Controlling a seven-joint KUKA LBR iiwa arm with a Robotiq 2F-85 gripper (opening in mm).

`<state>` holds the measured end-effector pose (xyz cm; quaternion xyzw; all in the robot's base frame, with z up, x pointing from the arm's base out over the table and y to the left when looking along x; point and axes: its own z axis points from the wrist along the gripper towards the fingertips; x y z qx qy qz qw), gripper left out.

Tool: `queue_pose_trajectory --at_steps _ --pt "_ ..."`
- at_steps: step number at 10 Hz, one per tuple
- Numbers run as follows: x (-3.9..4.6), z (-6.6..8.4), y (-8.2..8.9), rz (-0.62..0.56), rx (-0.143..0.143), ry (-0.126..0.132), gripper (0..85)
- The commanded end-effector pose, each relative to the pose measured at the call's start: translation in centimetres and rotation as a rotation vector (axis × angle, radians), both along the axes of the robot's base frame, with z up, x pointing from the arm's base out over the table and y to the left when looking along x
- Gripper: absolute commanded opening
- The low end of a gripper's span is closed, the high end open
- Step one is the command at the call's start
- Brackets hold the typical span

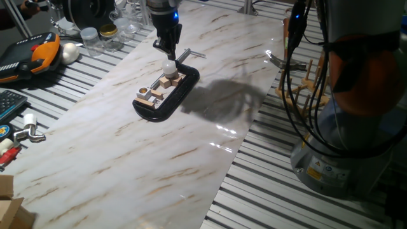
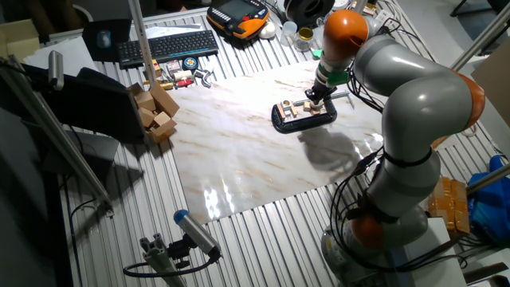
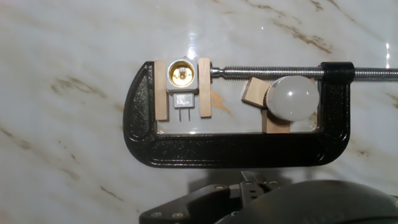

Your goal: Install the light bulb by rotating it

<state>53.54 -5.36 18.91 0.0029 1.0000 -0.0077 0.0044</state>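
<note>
The light bulb (image 3: 292,99), small, white and frosted, rests on small wooden blocks (image 3: 255,93) inside a black C-clamp (image 3: 230,149). It sits at the screw end, upright and free. The white socket (image 3: 181,74) is held between two wooden pads at the clamp's other end, with its brass-coloured opening showing. In one fixed view my gripper (image 1: 167,51) hangs just above the bulb (image 1: 168,65), apart from it and holding nothing. Its fingers look dark and close together, so I cannot make out the gap. In the hand view only the dark hand body (image 3: 249,193) shows.
The clamp's threaded screw (image 3: 280,73) runs out to the right. The marble board (image 1: 127,159) lies on a slatted metal table. A teach pendant (image 1: 32,54), jars (image 1: 95,39) and a white egg-shaped ball (image 1: 68,52) lie at the back left, cardboard boxes (image 2: 155,112) beside the board.
</note>
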Motion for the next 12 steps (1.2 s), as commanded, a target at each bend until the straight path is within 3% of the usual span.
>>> queue_pose_trajectory --at_steps 1,5,8,12 --pt "0.06 -0.1 -0.1 0.0 -0.001 -0.001 0.0" --pt "0.66 -1.2 -0.8 -0.003 -0.004 -0.012 0.0" --pt "0.77 -1.2 -0.9 -0.014 -0.044 -0.031 0.0" --pt "0.84 -1.8 -1.1 -0.033 -0.025 -0.031 0.0"
